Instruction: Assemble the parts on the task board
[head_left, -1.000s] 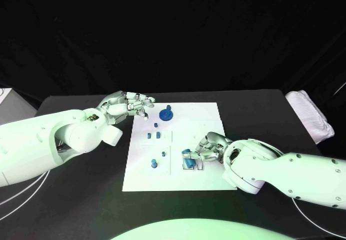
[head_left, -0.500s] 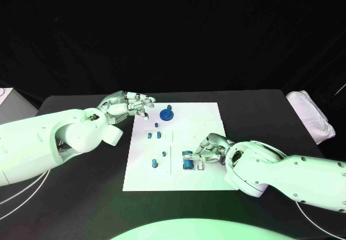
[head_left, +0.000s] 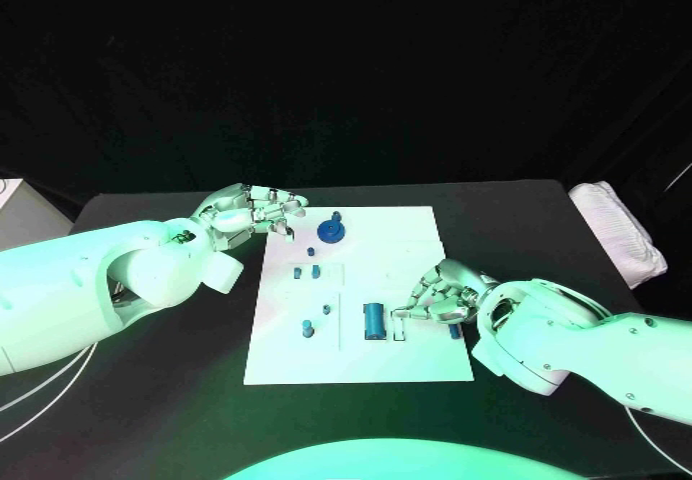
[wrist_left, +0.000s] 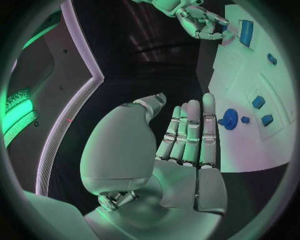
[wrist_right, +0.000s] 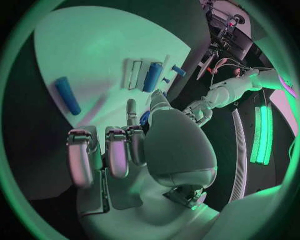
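White and flat, the task board (head_left: 397, 260) lies at the middle of the black table (head_left: 534, 215), with the small blue parts spread over its left half as the head view has it. A round blue part with a knob (head_left: 333, 232) stands at the board's 11 o'clock, two small pegs (head_left: 304, 271) sit below it, another peg (head_left: 307, 326) lies towards 8 o'clock, and a blue cylinder (head_left: 374, 320) lies on its side near 6 o'clock. The right hand (head_left: 437, 296) hangs just at the cylinder's 3 o'clock, fingers curled but holding nothing (whether it touches the board I cannot tell). The left hand (head_left: 255, 212) hovers off the board's 10 o'clock corner, empty, fingers straight and loosely together
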